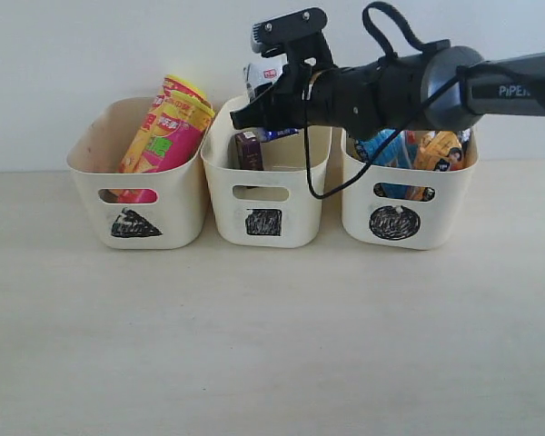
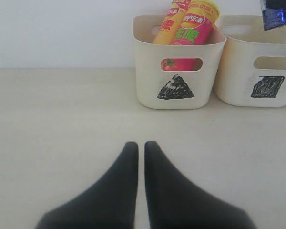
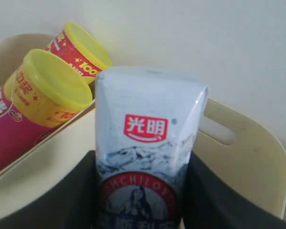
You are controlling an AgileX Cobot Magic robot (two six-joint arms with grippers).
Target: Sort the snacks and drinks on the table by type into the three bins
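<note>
My right gripper (image 1: 265,102) is shut on the white-and-blue carton (image 3: 148,143) and holds it upright over the middle, square-marked bin (image 1: 263,204). The dark purple carton (image 1: 248,150) stands inside that bin. The yellow-red canister (image 1: 183,94) and the pink-yellow canister (image 1: 168,136) lean in the left, triangle-marked bin (image 1: 136,182). The blue bag (image 1: 381,150) and the orange-black bag (image 1: 439,150) sit in the right, circle-marked bin (image 1: 400,213). My left gripper (image 2: 141,145) is shut and holds nothing, well above the table (image 2: 62,119) and well back from the bins.
The three bins stand in a row along the white back wall. A black cable (image 1: 320,173) from the right arm hangs in front of the gap between the middle and right bins. Bare table (image 1: 272,345) stretches in front of the bins.
</note>
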